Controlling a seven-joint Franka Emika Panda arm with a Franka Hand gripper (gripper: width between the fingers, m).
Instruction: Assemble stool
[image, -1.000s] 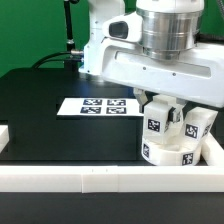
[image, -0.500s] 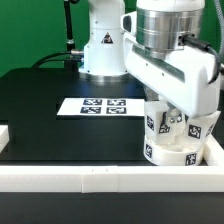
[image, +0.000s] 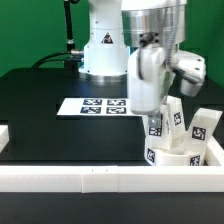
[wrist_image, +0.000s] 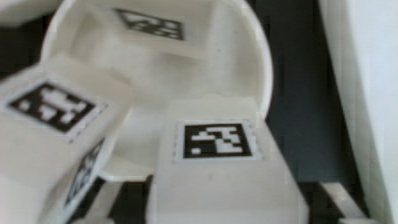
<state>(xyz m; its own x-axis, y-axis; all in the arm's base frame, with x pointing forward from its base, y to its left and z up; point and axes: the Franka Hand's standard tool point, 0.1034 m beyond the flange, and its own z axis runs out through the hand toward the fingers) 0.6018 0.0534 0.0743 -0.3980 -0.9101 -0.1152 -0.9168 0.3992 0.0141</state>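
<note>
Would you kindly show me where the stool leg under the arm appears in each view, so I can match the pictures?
Exterior view: the stool leg stands on the round seat, low on the exterior view's right, directly beneath the tool.
Wrist view: the same leg fills the middle of the picture, seen close.
Shared landmark: the leg's square black-and-white tag, seen in the wrist view too.

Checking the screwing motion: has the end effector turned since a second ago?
Yes. In the exterior view the end effector has rotated over the seat; its broad body, once spread past the marker board, now shows narrow.
</note>
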